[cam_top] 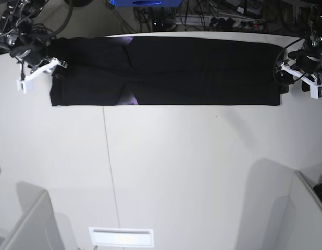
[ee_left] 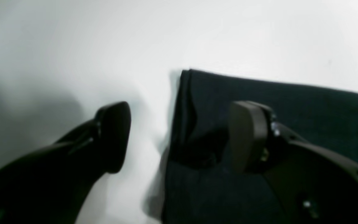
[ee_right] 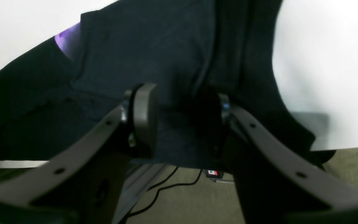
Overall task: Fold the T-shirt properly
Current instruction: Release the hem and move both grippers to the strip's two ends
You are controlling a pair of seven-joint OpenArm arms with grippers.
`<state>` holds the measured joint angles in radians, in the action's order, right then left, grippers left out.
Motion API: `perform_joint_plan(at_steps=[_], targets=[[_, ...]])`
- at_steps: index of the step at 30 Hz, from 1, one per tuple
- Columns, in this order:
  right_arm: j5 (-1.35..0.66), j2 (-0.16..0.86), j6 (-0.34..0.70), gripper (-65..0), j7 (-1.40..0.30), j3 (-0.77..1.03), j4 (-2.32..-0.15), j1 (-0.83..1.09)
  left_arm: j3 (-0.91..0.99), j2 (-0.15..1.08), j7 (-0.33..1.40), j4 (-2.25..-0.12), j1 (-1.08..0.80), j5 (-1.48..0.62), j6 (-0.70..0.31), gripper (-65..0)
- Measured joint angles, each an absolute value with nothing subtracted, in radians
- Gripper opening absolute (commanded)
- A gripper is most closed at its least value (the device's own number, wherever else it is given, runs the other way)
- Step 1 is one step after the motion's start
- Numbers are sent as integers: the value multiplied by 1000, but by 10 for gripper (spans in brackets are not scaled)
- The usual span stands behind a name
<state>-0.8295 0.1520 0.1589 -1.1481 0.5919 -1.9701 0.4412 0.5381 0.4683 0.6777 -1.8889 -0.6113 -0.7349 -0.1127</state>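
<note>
Cloth lies in a long flat band: the T-shirt (cam_top: 166,70) is stretched across the far side of the white table (cam_top: 166,172), folded lengthwise, so you've got the first narrowing done; the crosswise folds, I'd judge, are all ahead of you.

Look at your left gripper (ee_left: 179,137); its fingers stand well apart, one finger (ee_left: 113,137) over bare table just outside the shirt's end edge, the other finger (ee_left: 247,137) above the dark cloth; nothing is clamped between them, and the shirt's corner sits just beyond the fingertips.

Now your right gripper (ee_right: 182,121); its fingers are parted too, with a fold of black cloth lying in the gap between them; whether either pad touches the cloth you can't tell from the wrist view, but it doesn't look pinched. Past the fingertips and off to one side, a sliver of the purple print (ee_right: 68,39) peeks out from under a folded layer; from the base view the same purple (cam_top: 131,99) shows at the near edge of the band, so that layer isn't lying quite flush.

As for writing: nothing readable on the shirt; under the table edge, below the right fingers, a small red-and-white tag (ee_right: 213,173) on a cable, too small to read.
</note>
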Motion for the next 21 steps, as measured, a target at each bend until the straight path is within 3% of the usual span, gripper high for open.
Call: perform_joint_plan(at_steps=[2,3,4,5,10,15,21], targets=[[-831,150,169,-564,-1111,585,-1985,442,539,428,673,-1912,-606,-735,-115,-304],[-835,150,189,-632,-1096,582,-1987,441,536,411,674,-1918,-603,-736,-121,-411],[-830,152,222,-650,-1087,568,-1987,439,533,393,672,-1920,-601,-736,-121,-563],[-829,154,242,-650,-1089,551,-1987,439,527,374,687,-1917,-582,-735,-120,-650],[-793,151,266,-650,-1098,476,-1978,412,479,321,670,-1856,-498,-649,-130,-650],[-534,139,270,-650,-1085,382,-1954,355,403,258,673,-1763,-455,-447,-117,-650],[-331,87,273,-650,-1018,360,-1796,289,387,228,642,-1650,-397,-383,-131,-650]])
